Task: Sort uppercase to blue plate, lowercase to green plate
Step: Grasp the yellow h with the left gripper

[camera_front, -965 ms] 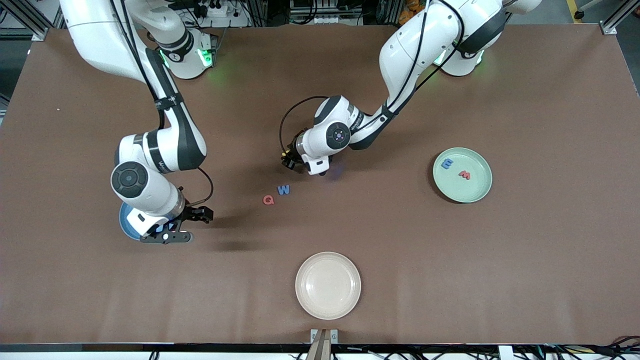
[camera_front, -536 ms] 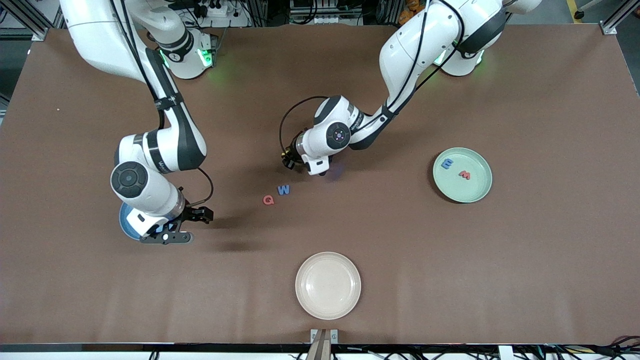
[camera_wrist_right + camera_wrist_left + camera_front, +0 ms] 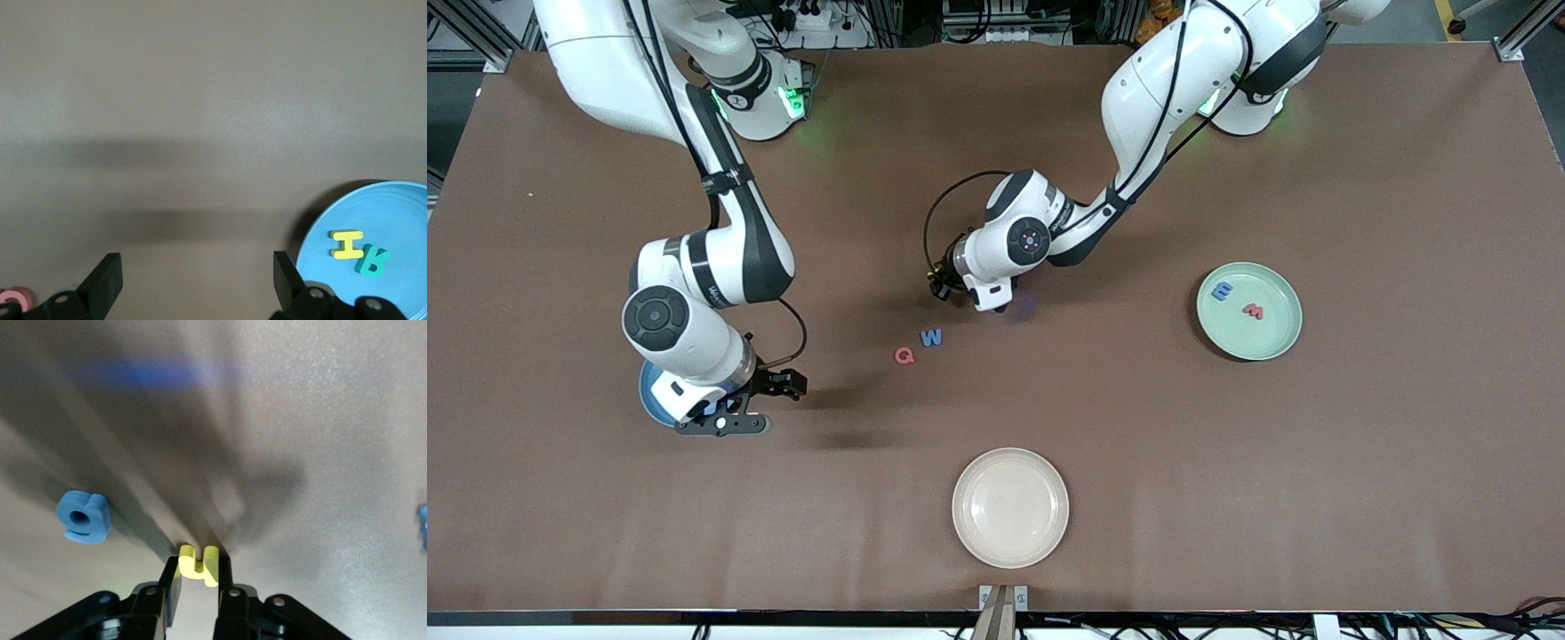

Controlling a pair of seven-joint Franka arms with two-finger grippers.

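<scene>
We see the left gripper (image 3: 198, 577) down at the table near its middle, clenched on the yellow lowercase h (image 3: 199, 563); its two fingers (image 3: 169, 583) pinch the letter from both sides. In the front view the left gripper's black fingers show past its wrist, with a bit of the yellow h at them. A blue g-like letter (image 3: 81, 517) lies flat on the table near the held h, apart from it.

We see the right gripper (image 3: 760, 400) hanging over the edge of the blue plate (image 3: 649, 400) at the right arm's end, fingers (image 3: 107, 280) spread wide, nothing between them. In the blue plate (image 3: 393, 220) lie the yellow H (image 3: 347, 244) and the teal-green R (image 3: 372, 260), just beside each other.

The red Q (image 3: 904, 356) and blue W (image 3: 931, 337) sit on the bare table, side by side, nearer to the front camera than the left gripper.

The green plate (image 3: 1276, 342), well to the right of the left gripper in the front view, holds the blue m (image 3: 1222, 291) and the red w/m (image 3: 1254, 310), apart from each other. A cream plate (image 3: 1009, 507) sits nearest the front camera.
</scene>
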